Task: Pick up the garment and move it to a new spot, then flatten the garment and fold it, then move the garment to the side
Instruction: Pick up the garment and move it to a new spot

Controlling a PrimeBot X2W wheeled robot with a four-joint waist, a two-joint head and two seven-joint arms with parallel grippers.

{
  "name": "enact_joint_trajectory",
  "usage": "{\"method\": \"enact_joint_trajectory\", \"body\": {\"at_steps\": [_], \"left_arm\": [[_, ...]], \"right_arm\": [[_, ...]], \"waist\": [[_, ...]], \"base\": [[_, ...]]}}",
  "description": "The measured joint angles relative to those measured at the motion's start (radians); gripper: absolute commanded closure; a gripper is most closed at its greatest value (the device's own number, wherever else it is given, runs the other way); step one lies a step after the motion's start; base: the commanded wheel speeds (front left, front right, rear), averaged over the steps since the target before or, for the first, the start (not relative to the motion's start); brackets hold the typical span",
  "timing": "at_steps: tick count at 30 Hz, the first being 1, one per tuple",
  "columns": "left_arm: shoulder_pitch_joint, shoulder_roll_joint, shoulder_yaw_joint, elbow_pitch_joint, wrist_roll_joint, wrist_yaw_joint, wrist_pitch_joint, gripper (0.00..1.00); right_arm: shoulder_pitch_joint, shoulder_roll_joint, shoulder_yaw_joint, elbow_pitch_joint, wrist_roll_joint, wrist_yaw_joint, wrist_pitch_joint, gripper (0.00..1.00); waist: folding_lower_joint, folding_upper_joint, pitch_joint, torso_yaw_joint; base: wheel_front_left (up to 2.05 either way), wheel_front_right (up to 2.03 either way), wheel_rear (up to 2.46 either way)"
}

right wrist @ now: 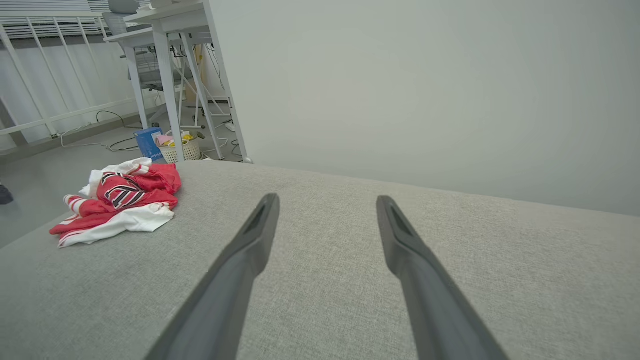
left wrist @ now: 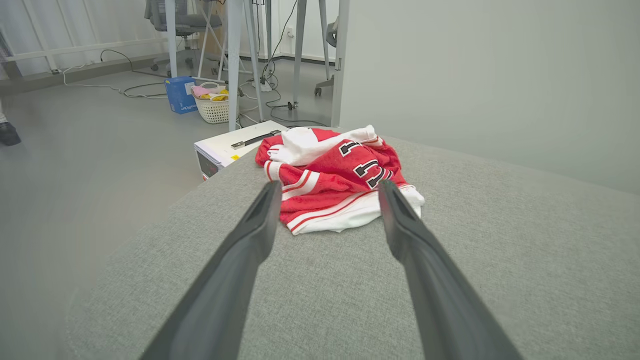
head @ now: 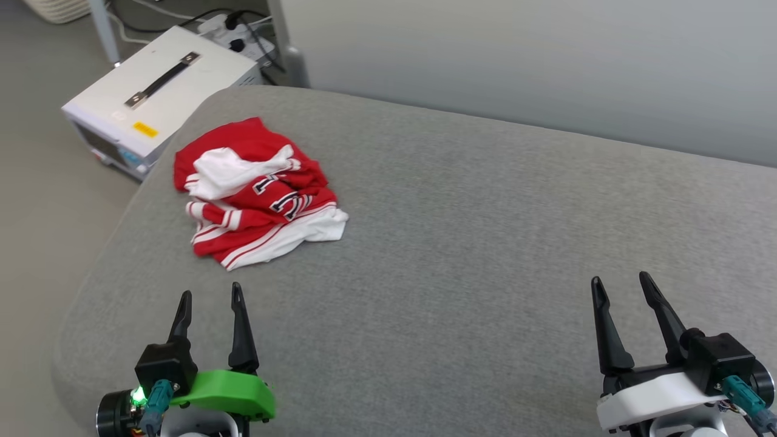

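Nearest, at the lower left of the head view, the left pincer (head: 210,291) hovers over the tabletop (head: 461,255) with its two dark fingers apart and nothing between them. At the lower right, the right pincer (head: 621,278) is likewise spread and empty. Both point away from the robot.

Beyond the left pincer, and well apart from the right one, lies the garment (head: 261,194). It is a crumpled heap of red and white cloth, resting on the tabletop near its far left rounded corner. A white sleeve sits on top, the black lettering is partly folded under, and striped trim faces the robot. The left wrist view frames the heap between its fingers, so the left arm looks the better placed to reach it. No step of the task appears begun.

Farther off, a white box (head: 158,91) with a dark handle stands on the floor (head: 36,212) just past that corner, before a pale wall (head: 546,67).

Likely hazards:
- A shallow pinch may catch only the top sleeve, so the heap would unroll and trail when lifted.
- A low, forward approach may push the heap towards the nearby corner and off onto the box.
- A deep closing may nip the grey cover of the tabletop along with the cloth.
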State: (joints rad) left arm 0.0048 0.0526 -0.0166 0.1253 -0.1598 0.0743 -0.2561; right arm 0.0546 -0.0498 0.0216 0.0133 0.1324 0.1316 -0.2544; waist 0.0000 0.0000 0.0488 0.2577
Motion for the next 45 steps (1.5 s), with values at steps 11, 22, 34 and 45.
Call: {"method": "enact_joint_trajectory", "body": {"at_steps": [11,22,34,45], "left_arm": [[-0.007,0.000,0.025,0.002,-0.018,0.000,0.000,0.00],[-0.012,0.000,0.030,0.020,-0.041,-0.009,0.000,0.00],[-0.382,0.077,0.123,0.096,-0.012,-0.163,0.000,0.00],[-0.761,0.272,-0.071,0.309,-0.171,-0.202,0.142,0.00]], "right_arm": [[-0.012,0.001,0.024,-0.019,-0.042,0.000,-0.003,0.00],[-0.017,0.001,0.033,-0.021,-0.049,0.000,-0.003,0.00],[-0.103,-0.011,0.040,-0.053,-0.109,0.000,-0.003,0.00],[-0.170,-0.055,0.007,-0.098,-0.109,0.000,-0.004,0.00]], "waist": [[0.0000,0.0000,0.024,0.145],[0.0000,0.0000,0.044,0.228],[0.0000,0.0000,0.130,0.179],[0.0001,0.0000,0.262,0.095]], "base": [[0.00,0.00,0.00],[0.00,0.00,0.00],[0.00,0.00,0.00],[0.00,0.00,0.00]]}}
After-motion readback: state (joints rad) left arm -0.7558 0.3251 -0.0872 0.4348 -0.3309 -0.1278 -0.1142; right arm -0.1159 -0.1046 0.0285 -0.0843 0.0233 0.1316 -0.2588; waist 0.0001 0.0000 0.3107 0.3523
